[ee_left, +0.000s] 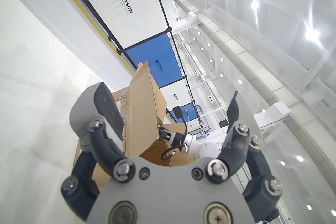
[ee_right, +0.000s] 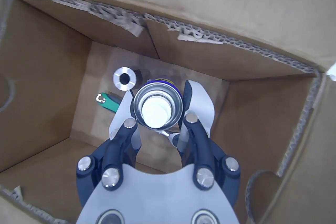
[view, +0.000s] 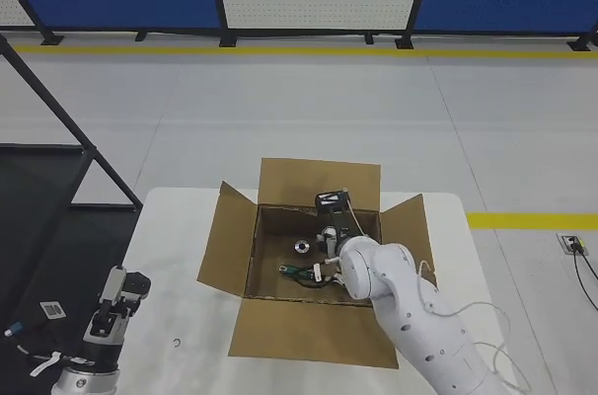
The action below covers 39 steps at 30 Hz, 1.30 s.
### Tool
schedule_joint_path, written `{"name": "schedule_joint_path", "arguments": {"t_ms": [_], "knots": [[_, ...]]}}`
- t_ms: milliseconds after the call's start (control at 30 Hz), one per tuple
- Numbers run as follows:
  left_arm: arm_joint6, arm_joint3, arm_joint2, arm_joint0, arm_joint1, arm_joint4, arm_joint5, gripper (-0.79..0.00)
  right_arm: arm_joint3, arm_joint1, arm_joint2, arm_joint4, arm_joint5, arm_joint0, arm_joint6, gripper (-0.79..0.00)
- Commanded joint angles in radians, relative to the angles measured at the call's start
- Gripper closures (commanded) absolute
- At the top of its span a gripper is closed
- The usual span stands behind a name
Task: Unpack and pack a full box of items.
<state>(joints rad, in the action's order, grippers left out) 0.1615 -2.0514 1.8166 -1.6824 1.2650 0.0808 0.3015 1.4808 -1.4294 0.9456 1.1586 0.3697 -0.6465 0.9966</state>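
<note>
- Clamps right gripper (ee_right: 158,93) on upright can (ee_right: 157,110), low inside box (ee_right: 262,109), fingers (ee_right: 124,107) pressed against both its sides.
- Sits just beside metal cylinder (ee_right: 124,78); green-handled tool (ee_right: 110,103) flat on box floor close by.
- Could go wrong on lifting: smooth round can slipping or tilting from an off-centre hold, knocking cylinder, or snagging the flaps above.
- Holds left gripper (ee_left: 169,100) spread and empty, well apart at table (view: 181,296) edge.

Right claw (ee_right: 157,102) hides most of the green tool (ee_right: 111,104).
</note>
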Motion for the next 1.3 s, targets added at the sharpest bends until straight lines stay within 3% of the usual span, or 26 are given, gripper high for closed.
{"name": "schedule_joint_path", "arguments": {"t_ms": [0,267,833,933,1267], "knots": [[0.003,-0.001,-0.001,0.004,0.0,-0.001,-0.001,-0.785,0.113,0.011,0.029,0.037,-0.007,-0.056,-0.014,0.0],[-0.004,-0.003,0.022,0.021,-0.001,0.013,-0.004,-0.785,0.453,0.044,0.131,0.14,-0.067,-0.264,-0.058,0.0],[-0.012,-0.004,0.034,0.021,0.0,0.029,-0.007,-0.785,0.47,0.046,0.143,0.152,-0.06,-0.278,-0.06,0.0],[-0.011,-0.009,0.033,0.024,0.0,0.029,-0.016,-0.785,0.483,0.046,0.157,0.137,-0.066,-0.305,-0.106,0.0],[0.019,-0.01,0.039,0.036,-0.001,0.044,-0.033,-0.785,0.8,0.064,0.33,0.15,-0.101,-0.446,-0.091,0.0]]}}
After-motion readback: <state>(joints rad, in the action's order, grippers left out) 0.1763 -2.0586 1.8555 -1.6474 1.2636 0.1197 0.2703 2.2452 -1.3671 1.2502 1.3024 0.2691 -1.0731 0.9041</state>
